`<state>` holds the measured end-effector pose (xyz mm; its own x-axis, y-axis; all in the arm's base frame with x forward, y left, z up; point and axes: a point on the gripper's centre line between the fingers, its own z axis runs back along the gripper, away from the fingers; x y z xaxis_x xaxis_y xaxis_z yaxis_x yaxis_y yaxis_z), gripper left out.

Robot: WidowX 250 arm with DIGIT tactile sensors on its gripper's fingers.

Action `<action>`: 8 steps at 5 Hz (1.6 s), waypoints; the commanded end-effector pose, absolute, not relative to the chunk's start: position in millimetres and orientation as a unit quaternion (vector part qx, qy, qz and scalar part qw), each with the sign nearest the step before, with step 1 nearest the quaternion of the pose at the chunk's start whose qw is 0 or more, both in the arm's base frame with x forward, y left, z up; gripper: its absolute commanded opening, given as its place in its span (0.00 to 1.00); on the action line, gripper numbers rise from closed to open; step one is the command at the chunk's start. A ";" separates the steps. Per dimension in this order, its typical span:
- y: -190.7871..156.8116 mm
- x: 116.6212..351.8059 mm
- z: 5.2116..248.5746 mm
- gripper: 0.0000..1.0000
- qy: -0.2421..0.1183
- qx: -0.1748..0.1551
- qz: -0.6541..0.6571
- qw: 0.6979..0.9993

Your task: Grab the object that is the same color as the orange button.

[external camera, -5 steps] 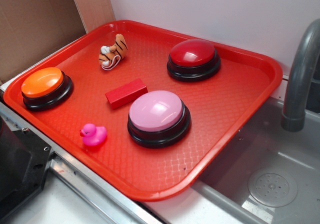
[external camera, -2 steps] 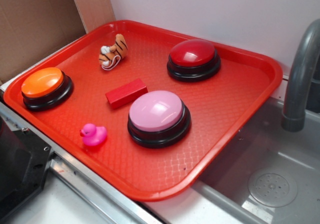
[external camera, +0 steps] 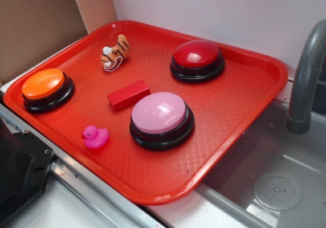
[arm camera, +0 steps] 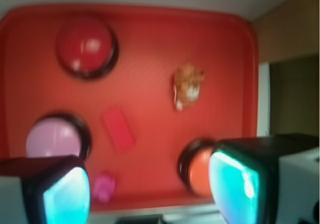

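The object, a small orange striped plush tiger (external camera: 115, 51), lies near the back left of the red tray (external camera: 239, 101). The orange button (external camera: 43, 84) stands at the tray's left edge. In the blurred wrist view the tiger (arm camera: 187, 86) lies in the upper right of the tray. The orange button (arm camera: 199, 171) sits partly behind my right finger (arm camera: 235, 189). My gripper (arm camera: 150, 196) hangs high over the tray's near edge, open, with nothing between its fingers. It is far from the tiger. The exterior view does not show the gripper's fingers.
On the tray also stand a red button (external camera: 197, 55), a pink button (external camera: 159, 113), a red block (external camera: 128, 94) and a pink duck (external camera: 95, 136). A grey faucet (external camera: 305, 75) and a sink (external camera: 277, 187) are at the right. Cardboard (external camera: 35, 19) stands behind the tray at the left.
The dark shape at the bottom left of the exterior view has shifted slightly. Nothing on the tray has moved.
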<state>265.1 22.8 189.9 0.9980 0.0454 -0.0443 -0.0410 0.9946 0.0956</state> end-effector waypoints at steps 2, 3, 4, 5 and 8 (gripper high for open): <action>103.1 266.6 129.6 1.00 0.059 0.077 -0.009 0.995; 103.1 270.3 96.0 1.00 0.062 0.050 -0.010 0.997; 89.3 281.4 71.4 1.00 0.032 0.037 -0.035 0.998; 86.8 283.6 61.5 1.00 0.010 0.024 -0.047 0.999; 92.8 284.1 21.2 1.00 0.062 0.001 -0.035 0.997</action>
